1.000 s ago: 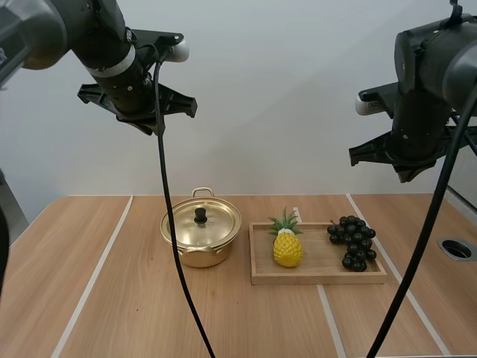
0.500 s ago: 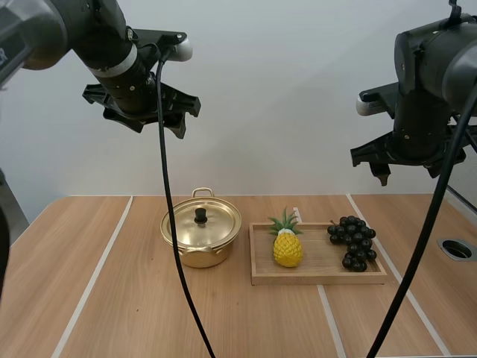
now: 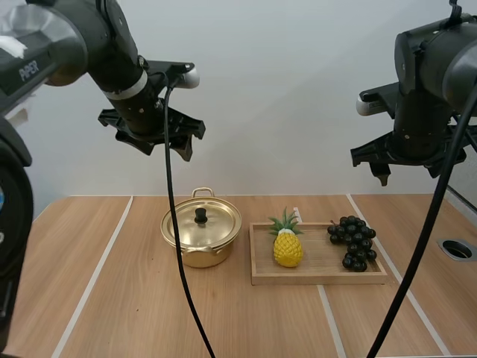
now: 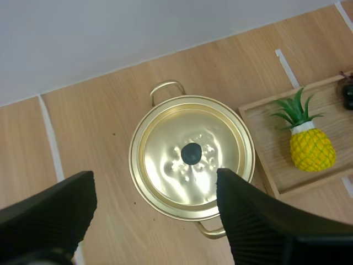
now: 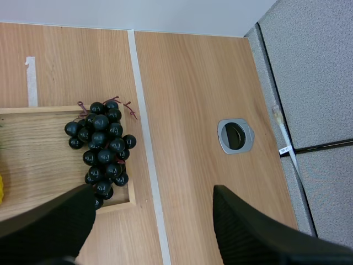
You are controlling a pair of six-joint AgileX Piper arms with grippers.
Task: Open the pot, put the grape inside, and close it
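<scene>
Opening step: lid (image 4: 165,165) on pot (image 3: 200,253), open-jawed left gripper (image 4: 155,175) above must drop onto knob (image 4: 191,153); right gripper (image 5: 154,190), jaws apart too, over grapes (image 5: 102,146) at tray's (image 5: 38,160) right end.

A pineapple (image 3: 288,248) lies on its side at the left end of a wooden tray (image 3: 317,258) on the table (image 3: 112,283).

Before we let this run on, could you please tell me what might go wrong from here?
The knob on the glossy lid is small; the open left gripper, high above the pot, could close off-centre and slip.
The grapes lie in the tray corner; the open right gripper might strike the rim.
The pineapple sits between grapes and pot and could be knocked in transfer.
</scene>
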